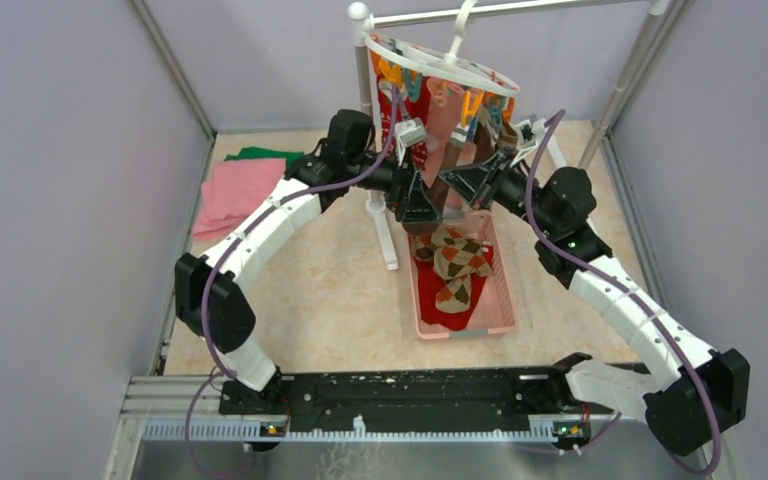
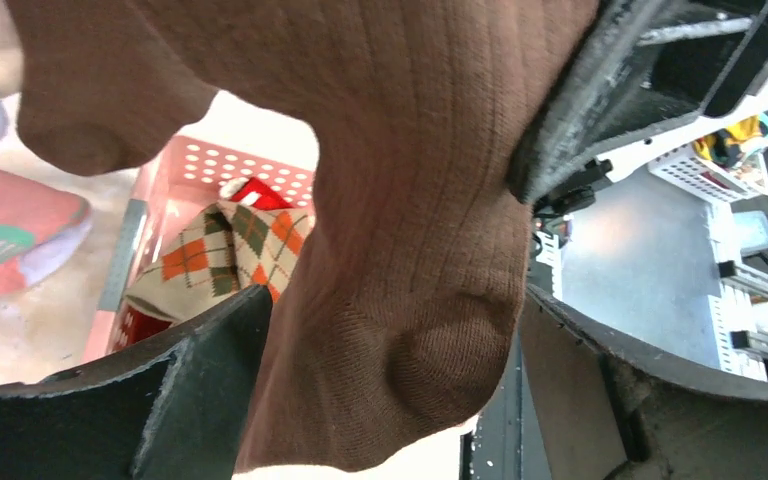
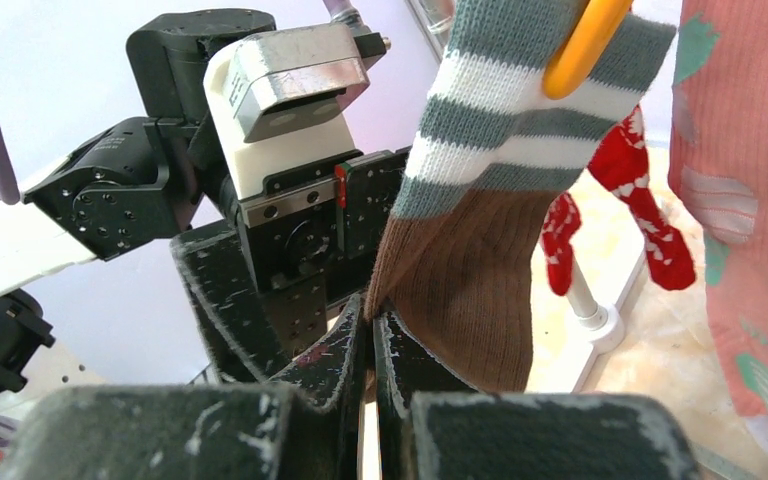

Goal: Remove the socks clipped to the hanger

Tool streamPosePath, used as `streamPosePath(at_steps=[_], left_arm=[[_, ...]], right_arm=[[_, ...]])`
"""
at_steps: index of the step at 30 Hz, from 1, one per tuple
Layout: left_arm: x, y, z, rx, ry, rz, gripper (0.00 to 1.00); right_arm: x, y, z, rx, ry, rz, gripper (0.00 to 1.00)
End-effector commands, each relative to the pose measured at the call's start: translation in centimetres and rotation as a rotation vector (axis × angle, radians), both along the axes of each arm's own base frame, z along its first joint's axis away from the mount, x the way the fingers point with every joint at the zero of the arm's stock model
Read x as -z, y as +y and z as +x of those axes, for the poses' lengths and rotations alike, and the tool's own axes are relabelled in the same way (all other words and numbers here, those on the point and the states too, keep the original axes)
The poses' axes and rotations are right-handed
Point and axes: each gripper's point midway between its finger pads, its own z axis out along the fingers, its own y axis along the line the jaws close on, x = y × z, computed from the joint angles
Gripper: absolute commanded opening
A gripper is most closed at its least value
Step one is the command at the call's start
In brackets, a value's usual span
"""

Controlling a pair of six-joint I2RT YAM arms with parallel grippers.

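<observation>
Pinching brown sock [image 3: 470, 285] edge w/ R gripper [image 3: 370, 322], straddling its lower end w/ spread L gripper [image 2: 390, 335]; next likely: firm tug down off orange peg [image 3: 585, 40], drop into near pink basket [image 1: 508, 300].

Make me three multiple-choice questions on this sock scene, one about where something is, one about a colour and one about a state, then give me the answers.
1. Where do the argyle socks lie?
A) in the pink basket
B) on a shelf
C) in a drawer

2. What colour is the peg clipped on the striped cuff?
A) black
B) orange
C) purple

3. What is the right gripper doing?
A) standing wide open
B) shut on the brown sock
C) out of view

Answers:
1 A, the top view shows them inside the basket's walls.
2 B, the right wrist view shows an orange loop across the cuff.
3 B, its fingers are nearly together with the sock's edge pinched between them.
</observation>
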Motion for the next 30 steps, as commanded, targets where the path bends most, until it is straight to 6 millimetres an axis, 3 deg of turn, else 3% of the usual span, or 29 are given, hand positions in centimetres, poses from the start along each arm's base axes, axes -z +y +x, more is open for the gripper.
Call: streamPosePath(at_steps=[1, 4, 7, 9, 10, 16, 23, 30], left_arm=[[-1.8, 0.3, 1.0, -0.045, -0.136, -0.006, 0.90], [-1.7, 0.3, 1.6, -0.067, -0.152, -0.001, 0.63], [-1.7, 0.3, 2.2, -0.094, -0.172, 0.007, 0.22], [-1.6, 0.4, 2.7, -0.118, -0.183, 0.016, 0.03], [-1.6, 0.5, 2.9, -0.131, -0.187, 0.021, 0.00], [-1.5, 0.5, 3.6, -0.166, -0.188, 0.029, 0.00], [-1.3, 0.6, 3.8, -0.184, -0.185, 0.036, 0.00], [-1.3, 0.6, 3.7, -0.178, -0.188, 0.029, 0.00]], right_arm=[[-3.3, 0.8, -0.9, -0.044, -0.067, 0.056, 0.00], [-3.6, 0.9, -0.7, -0.040, -0.056, 0.069, 0.00], [-3.7, 0.6, 0.0, -0.002, -0.042, 0.071, 0.02], [-4.0, 0.0, 0.6, 0.049, -0.037, 0.064, 0.19], [-4.2, -0.3, 1.0, 0.078, -0.037, 0.058, 0.25], [-5.9, -3.0, 4.5, 0.313, -0.028, -0.004, 0.47], [-7.5, -4.9, 7.4, 0.469, -0.039, -0.122, 0.54], [-8.9, -4.9, 8.9, 0.492, -0.049, -0.137, 0.53]])
